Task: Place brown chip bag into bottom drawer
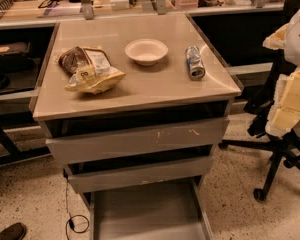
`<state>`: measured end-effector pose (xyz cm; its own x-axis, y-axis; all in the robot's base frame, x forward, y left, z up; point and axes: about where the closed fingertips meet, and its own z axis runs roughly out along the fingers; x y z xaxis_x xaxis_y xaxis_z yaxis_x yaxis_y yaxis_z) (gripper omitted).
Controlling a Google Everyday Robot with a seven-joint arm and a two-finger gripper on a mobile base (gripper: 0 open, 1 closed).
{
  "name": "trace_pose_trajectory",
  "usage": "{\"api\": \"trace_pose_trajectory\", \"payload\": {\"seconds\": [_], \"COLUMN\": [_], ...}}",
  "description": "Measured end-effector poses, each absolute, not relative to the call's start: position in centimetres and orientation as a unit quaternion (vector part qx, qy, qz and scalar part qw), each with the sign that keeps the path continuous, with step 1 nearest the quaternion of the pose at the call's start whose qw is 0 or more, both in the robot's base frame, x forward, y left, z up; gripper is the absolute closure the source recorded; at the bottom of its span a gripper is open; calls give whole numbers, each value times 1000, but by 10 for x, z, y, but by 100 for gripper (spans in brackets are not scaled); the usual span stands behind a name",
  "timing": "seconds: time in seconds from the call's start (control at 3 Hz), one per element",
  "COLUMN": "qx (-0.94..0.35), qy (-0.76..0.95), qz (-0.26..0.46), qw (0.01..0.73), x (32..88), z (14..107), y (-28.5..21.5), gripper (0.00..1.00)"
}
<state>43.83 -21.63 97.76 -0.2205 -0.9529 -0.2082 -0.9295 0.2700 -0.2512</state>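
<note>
The brown chip bag (90,69) lies crinkled on the left of the cabinet top (155,86), its dark brown end to the back and its yellow and white panels to the front. The bottom drawer (145,209) is pulled out at the foot of the cabinet, and its plain flat floor shows nothing on it. My gripper (285,109) shows as cream and white parts at the right edge of the view, beside and to the right of the cabinet, well away from the bag. Nothing shows in it.
A white bowl (146,51) and a silver-blue can (194,62) on its side share the cabinet top. The two upper drawers (135,139) stand slightly open. A black office chair base (275,154) is on the right, a cable (72,219) and a shoe (7,231) on the floor to the left.
</note>
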Motion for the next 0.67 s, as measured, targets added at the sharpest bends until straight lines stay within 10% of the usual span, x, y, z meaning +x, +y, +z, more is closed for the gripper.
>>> {"api": "trace_pose_trajectory", "payload": {"seconds": [0.67], "qx": [-617], "qy": [768], "qz": [-44], "qw": [163], "x": [446], "z": [987], "y": [-203], "gripper": [0]}}
